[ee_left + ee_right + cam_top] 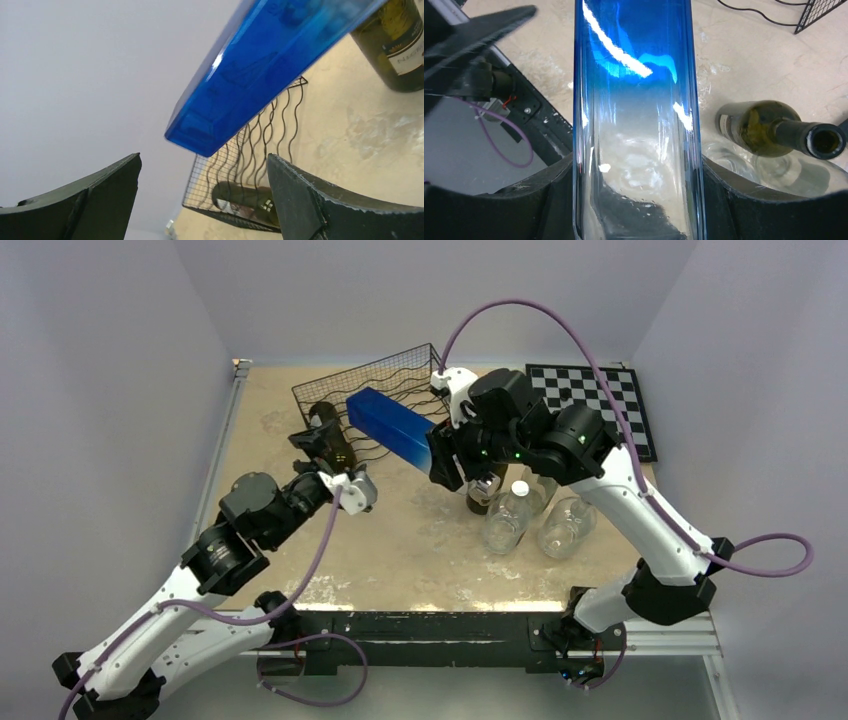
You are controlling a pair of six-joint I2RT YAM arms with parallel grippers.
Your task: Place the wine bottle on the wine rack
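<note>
The right pincer (639, 200) clamps the blue glass wine bottle (390, 427) by its clear end, its blue end above the wine rack (370, 375); the left pincer (203, 162) gapes empty. Heavy, slick, breakable, I judge: squeeze the flat sides

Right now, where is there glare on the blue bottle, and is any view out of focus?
Right wrist view: white glare streaks cross the blue bottle, and its clear lower part distorts what lies behind. Left wrist view: only one small highlight on the bottle's edge; the wine rack looks fairly sharp. Top external view: even light, no strong glare, nothing clearly blurred.
</note>
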